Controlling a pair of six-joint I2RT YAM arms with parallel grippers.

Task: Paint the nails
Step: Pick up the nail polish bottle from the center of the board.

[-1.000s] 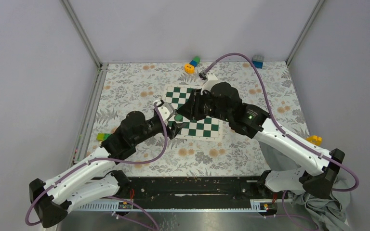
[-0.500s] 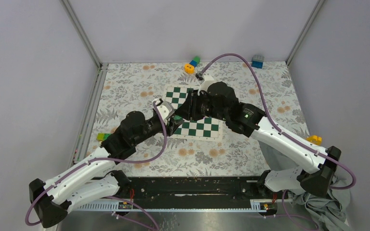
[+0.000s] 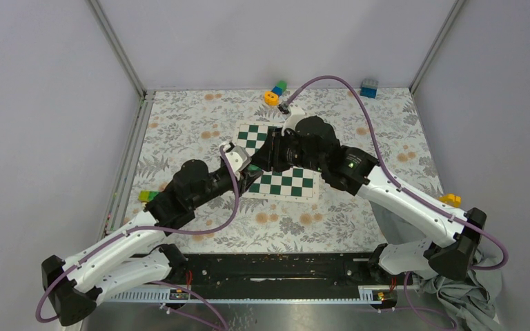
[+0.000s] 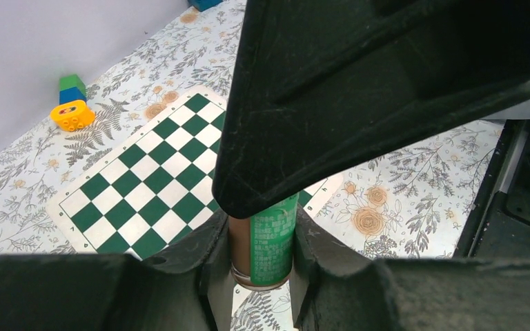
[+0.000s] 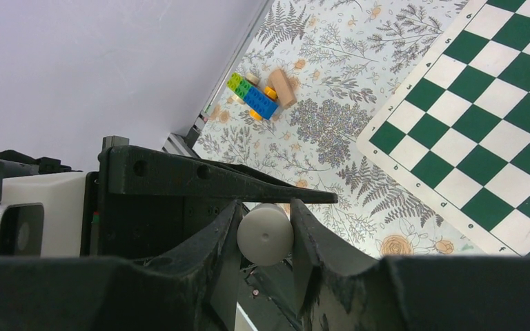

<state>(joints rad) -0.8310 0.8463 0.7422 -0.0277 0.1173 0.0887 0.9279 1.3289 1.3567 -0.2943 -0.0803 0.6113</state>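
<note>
Flowery worktop (image 3: pixel 179 124): left fingers (image 4: pixel 215 263) squeeze the likely slippy bottle (image 4: pixel 270 241) low down; right fingers (image 5: pixel 303 243) squeeze its cap (image 5: pixel 265 234).

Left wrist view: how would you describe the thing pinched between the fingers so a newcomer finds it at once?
Find the green-and-white chessboard on the floral tablecloth. At its edge the left hand is shut on a small bottle. It is the only cylinder there, with a green printed label and a brown side, unlike the toy bricks by the wall.
</note>
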